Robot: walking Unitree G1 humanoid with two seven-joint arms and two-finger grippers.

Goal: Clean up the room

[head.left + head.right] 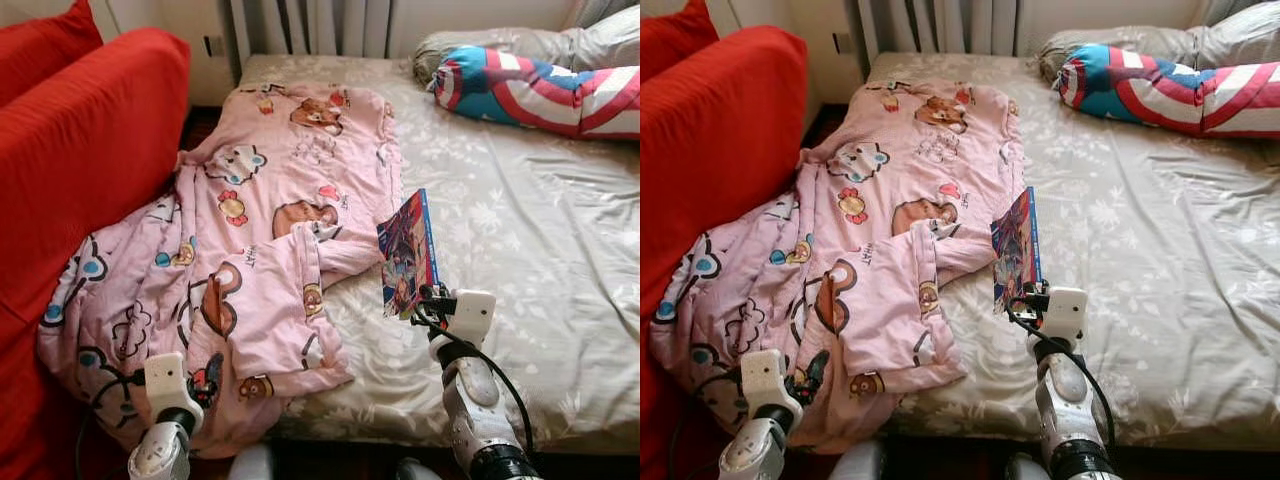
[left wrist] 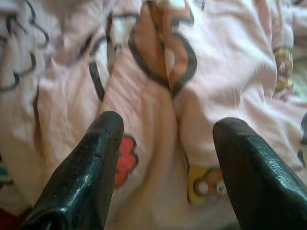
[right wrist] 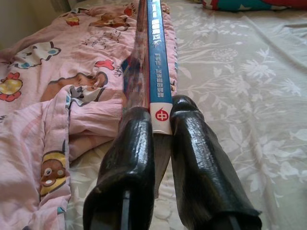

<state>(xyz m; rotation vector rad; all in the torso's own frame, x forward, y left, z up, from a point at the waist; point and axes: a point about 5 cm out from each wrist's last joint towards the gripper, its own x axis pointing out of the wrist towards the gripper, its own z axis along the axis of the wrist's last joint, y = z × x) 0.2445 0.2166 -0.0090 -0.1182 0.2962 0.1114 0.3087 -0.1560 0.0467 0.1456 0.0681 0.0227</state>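
A thin book (image 1: pixel 408 250) with a blue spine and a colourful cover stands on edge above the bed, held by my right gripper (image 1: pixel 428 302), which is shut on its lower end. In the right wrist view both black fingers (image 3: pixel 139 158) clamp the book's spine (image 3: pixel 157 72). A pink cartoon-print blanket (image 1: pixel 265 230) lies crumpled over the bed's left half and hangs off its near corner. My left gripper (image 2: pixel 165 158) is open just in front of the blanket's (image 2: pixel 153 72) hanging folds at the near left corner, touching nothing.
A red sofa (image 1: pixel 80 150) presses against the bed's left side. The grey floral sheet (image 1: pixel 520 250) covers the bed's right half. A red, white and blue striped bolster (image 1: pixel 540 90) and a grey pillow (image 1: pixel 600 40) lie at the head, far right. Curtains (image 1: pixel 300 25) hang behind.
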